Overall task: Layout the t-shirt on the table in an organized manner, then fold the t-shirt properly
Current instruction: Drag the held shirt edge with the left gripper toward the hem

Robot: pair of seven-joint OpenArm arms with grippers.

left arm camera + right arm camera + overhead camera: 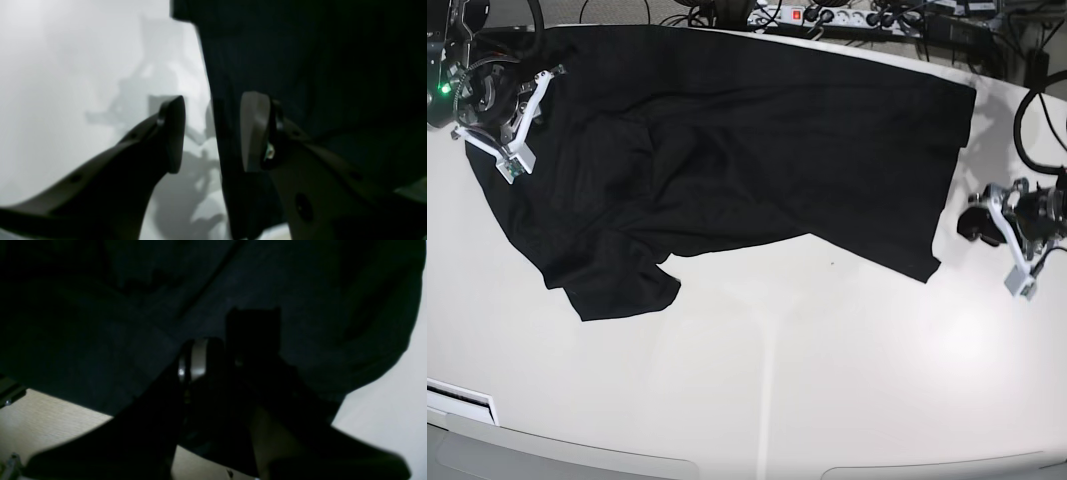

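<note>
Jaws parted at the shirt's two ends.
The left gripper [213, 133] is seen wide, straddling the plain black soft-fabric t-shirt [727, 150]'s edge; the right gripper [217, 356], narrowly parted, sits over cloth. The shirt lies crosswise, rumpled, on the glossy off-white counter [827, 380].

The scene is carried by the table [827, 380], a glossy off-white top whose curved near edge is seen along the bottom of the base view. Directly on it the t-shirt [727, 150] is spread, black and rumpled, across the upper left and centre of the frame. One sleeve is folded out toward the lower left, and a straight hem is laid at the upper right. The lower half of the tabletop is left bare and reflective.
</note>
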